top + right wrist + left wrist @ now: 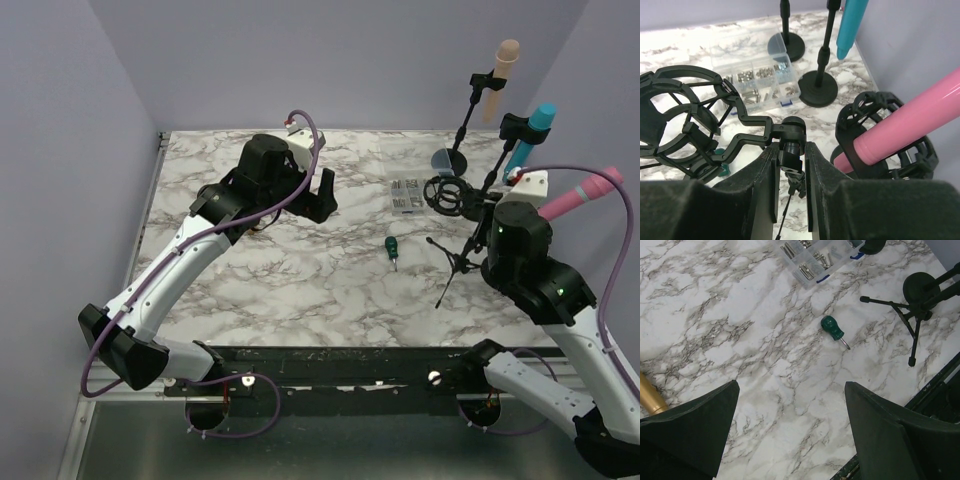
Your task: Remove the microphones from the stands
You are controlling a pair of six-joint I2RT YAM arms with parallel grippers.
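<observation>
Right claw grips a stand pole; the pink microphone is not out yet.
The right claw is clenched on the thin black pole. The pink microphone sits in its round holder just beside it, though maybe on another stand; it's hard to tell. The left claw hangs wide open, holding nothing. This step looks like moving the stand. Next, the right claw must set the stand down further left and let go.

The worktop: white marble pattern, smooth, faintly shiny. The pink mic, smooth satin plastic. The stand matt black, plastic by the look; fingers matt black too. A clear plastic box, bright metal screws inside. The screwdriver shows a glossy green handle.
</observation>
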